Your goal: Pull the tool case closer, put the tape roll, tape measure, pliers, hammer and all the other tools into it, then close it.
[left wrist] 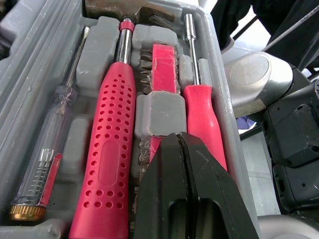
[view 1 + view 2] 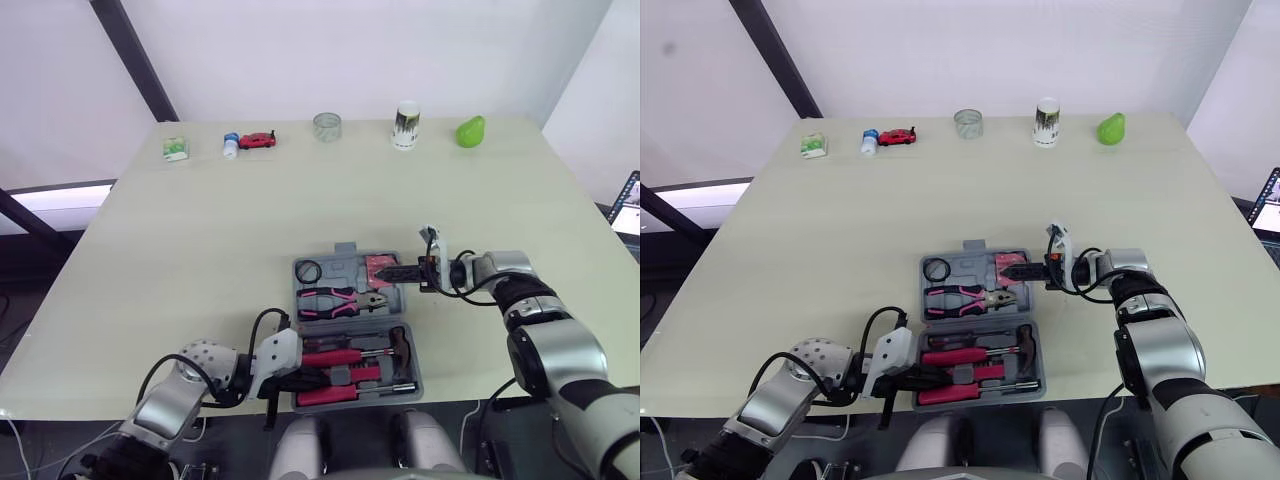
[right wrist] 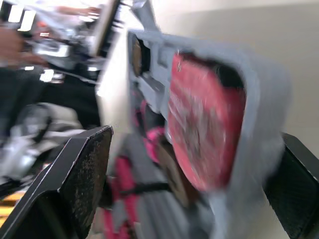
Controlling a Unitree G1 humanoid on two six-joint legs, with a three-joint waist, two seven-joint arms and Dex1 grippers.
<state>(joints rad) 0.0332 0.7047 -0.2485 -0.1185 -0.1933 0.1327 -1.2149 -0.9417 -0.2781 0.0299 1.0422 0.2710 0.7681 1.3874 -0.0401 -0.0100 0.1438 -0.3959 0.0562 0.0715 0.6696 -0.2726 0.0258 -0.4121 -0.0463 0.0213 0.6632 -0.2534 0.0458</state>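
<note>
The grey tool case point(image 2: 340, 268) lies open near the desk's point(image 2: 200, 240) front edge. It holds pink pliers point(image 2: 335, 302), a red tape measure point(image 2: 380, 266) and a red-handled hammer point(image 1: 109, 164). The left gripper point(image 1: 181, 144) sits over the hammer tray, fingers pressed together. The right gripper's point(image 2: 395, 276) fingers stand open astride the case's right rim. Along the far edge are a toy car point(image 2: 257, 140), a clear roll point(image 2: 327, 126) and a white can point(image 2: 406, 125) whose label is too small to read.

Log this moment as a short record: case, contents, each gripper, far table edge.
case: tool case open, flat on the table
far half: tape roll, tape measure, pliers
near half: hammer, screwdrivers
left gripper: shut, over the near half's left end
right gripper: open, straddling the far half's right edge
far edge: toy car, cup
</note>
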